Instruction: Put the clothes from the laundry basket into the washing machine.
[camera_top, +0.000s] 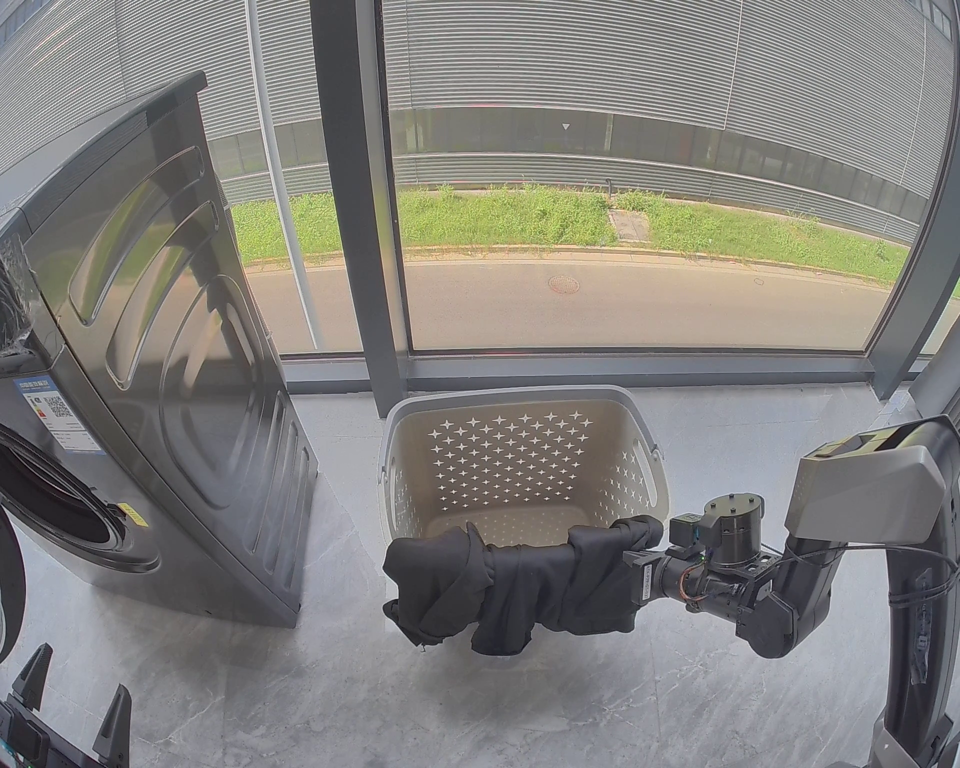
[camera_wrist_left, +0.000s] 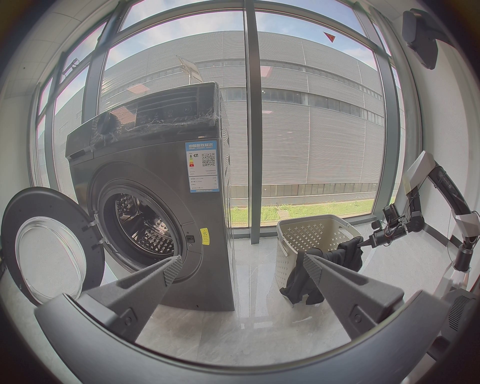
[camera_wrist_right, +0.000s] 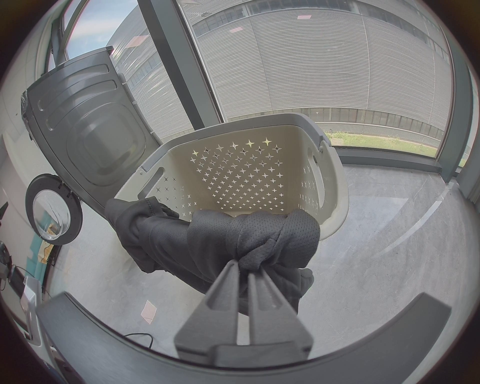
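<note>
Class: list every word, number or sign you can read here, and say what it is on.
None can be read.
The white label on the washing machine front: print and code too small.
The yellow sticker below it: too small.
The red triangle on the window: no words.

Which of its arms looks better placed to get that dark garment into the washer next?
The left. Its right gripper is shut on the dark garment, which it holds at the laundry basket's near rim. The left gripper is open and empty, low by the washing machine.
</note>
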